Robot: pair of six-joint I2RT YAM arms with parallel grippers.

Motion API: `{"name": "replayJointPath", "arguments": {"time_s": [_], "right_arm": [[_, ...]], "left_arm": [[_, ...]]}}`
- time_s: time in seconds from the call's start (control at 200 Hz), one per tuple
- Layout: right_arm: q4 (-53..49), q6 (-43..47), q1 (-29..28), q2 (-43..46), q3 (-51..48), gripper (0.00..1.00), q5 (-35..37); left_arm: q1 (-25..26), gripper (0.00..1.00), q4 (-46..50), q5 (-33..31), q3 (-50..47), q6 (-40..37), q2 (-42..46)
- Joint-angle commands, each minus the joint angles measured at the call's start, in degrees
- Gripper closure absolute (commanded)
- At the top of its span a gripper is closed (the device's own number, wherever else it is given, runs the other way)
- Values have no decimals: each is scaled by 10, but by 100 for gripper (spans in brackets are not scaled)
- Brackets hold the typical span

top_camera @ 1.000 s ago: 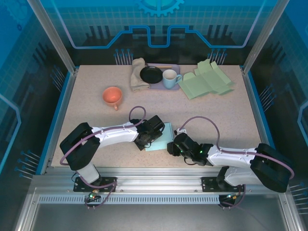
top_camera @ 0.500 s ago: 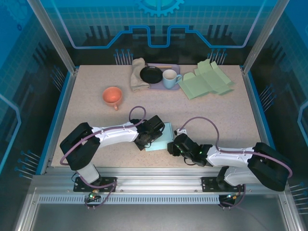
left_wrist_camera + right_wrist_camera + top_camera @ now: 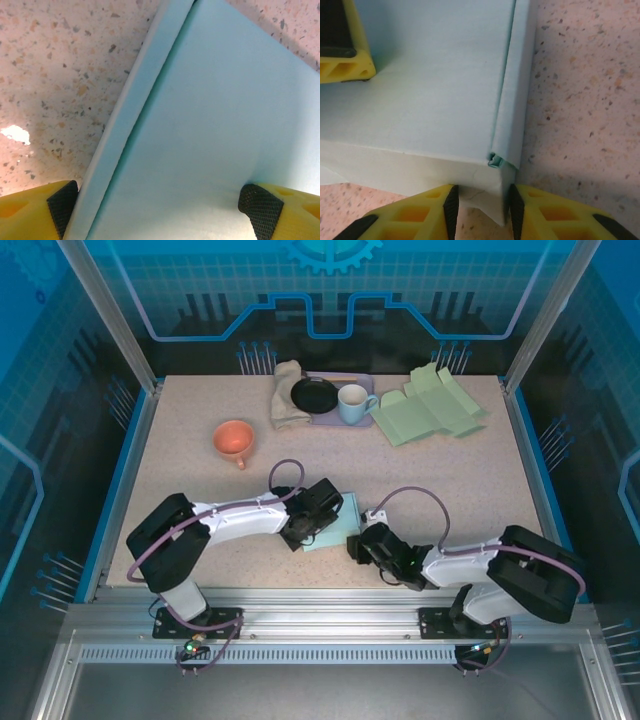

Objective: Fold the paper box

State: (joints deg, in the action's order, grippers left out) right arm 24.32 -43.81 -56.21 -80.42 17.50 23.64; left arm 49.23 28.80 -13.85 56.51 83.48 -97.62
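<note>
Where the left arm [image 3: 235, 522] lies low across the near part of the table [image 3: 480, 500], the left gripper [image 3: 318, 522] sits on the pale blue paper box [image 3: 340, 524]. The box lies flat near the front edge, between the two grippers. From the left wrist, the jaws are spread wide and released: the left pad [image 3: 62, 206] is against the box's folded long edge, and the other pad [image 3: 260, 204] rests on the smooth top panel. To the right, the right gripper [image 3: 480, 212] meets a corner of the box, its yellow fingers partly open around a small flap of the box. A rolled fold runs up the panel just above the fingertips. Well apart, along the far side of the table, are an orange cup [image 3: 234, 438], a crumpled beige cloth [image 3: 287, 397], a black plate [image 3: 314, 395] and a pale blue mug [image 3: 353, 404] on a lilac tray [image 3: 345, 379], then flat green cardboard sheets [image 3: 430, 406]
</note>
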Motion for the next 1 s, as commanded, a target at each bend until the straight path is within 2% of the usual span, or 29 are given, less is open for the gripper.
{"name": "replayJointPath", "arguments": {"time_s": [0.0,0.135,0.31,0.455,0.695,0.78,0.835,0.995], "right_arm": [[26,23,-13,-43,-19,64,63],[35,22,-37,-66,-16,59,122],[6,-5,-38,-60,-8,54,120],[-50,-35,-42,-11,-2,46,109],[-174,-49,-59,107,7,42,103],[-199,-51,-65,141,9,47,96],[-214,-54,-66,155,15,55,89],[-203,-41,-69,141,36,68,72]], "left_arm": [[1,12,98,39,-60,-24,-96],[0,12,99,36,-65,-25,-96],[0,12,105,28,-66,-25,-96],[-2,12,103,23,-67,-22,-99],[-8,12,96,24,-64,-21,-114],[-9,12,97,24,-63,-21,-116],[-8,12,97,24,-63,-21,-116],[-9,12,97,24,-63,-19,-116]]}}
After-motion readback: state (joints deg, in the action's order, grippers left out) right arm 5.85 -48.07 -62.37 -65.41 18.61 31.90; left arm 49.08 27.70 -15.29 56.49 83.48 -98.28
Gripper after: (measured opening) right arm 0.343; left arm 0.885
